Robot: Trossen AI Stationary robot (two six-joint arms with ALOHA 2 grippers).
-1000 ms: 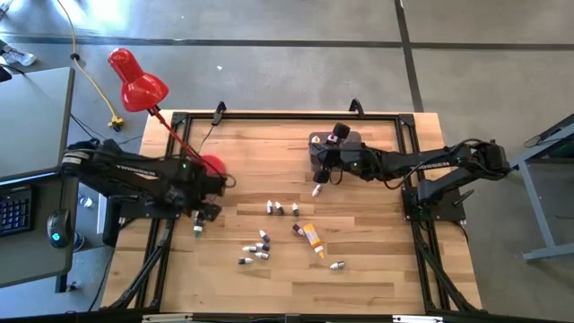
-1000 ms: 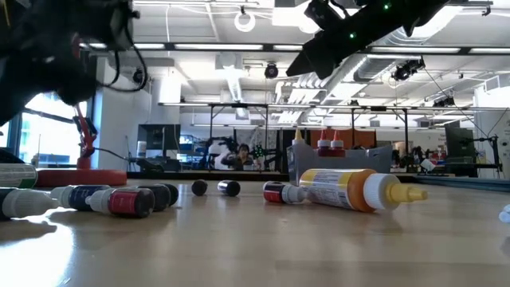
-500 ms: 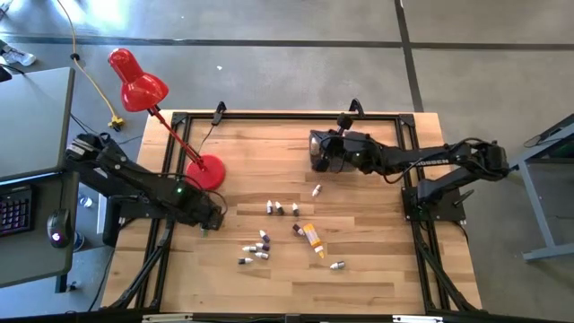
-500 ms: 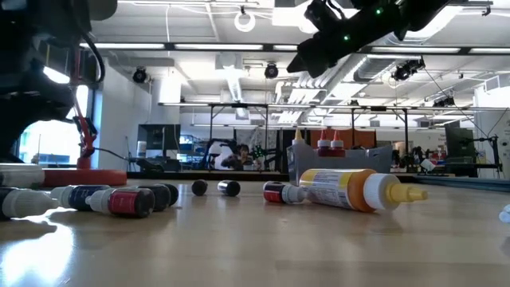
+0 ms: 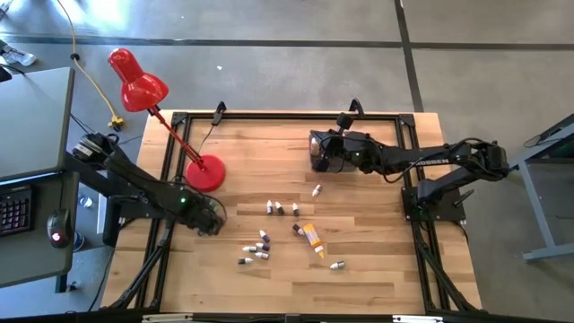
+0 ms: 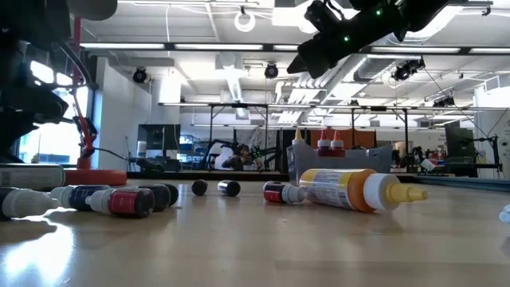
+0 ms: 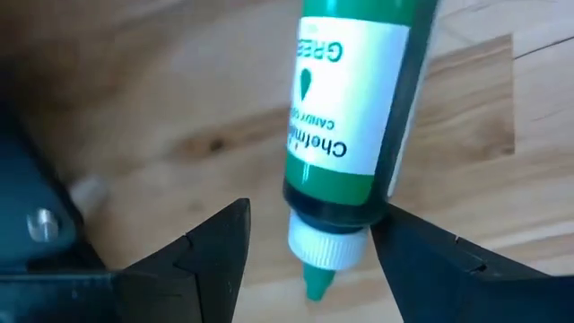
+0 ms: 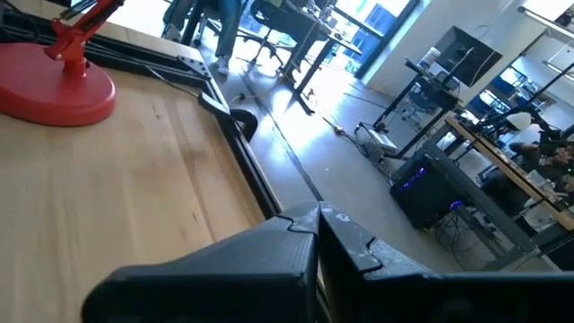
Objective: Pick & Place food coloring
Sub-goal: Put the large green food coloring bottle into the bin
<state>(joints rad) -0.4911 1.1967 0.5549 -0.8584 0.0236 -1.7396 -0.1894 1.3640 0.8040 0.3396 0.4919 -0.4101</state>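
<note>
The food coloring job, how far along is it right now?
Early. A few bottles already stand in the grey tub. The left gripper straddles a green bottle lying on the table; the right gripper is shut near the tub. About a dozen, including the yellow bottle, remain scattered.
</note>
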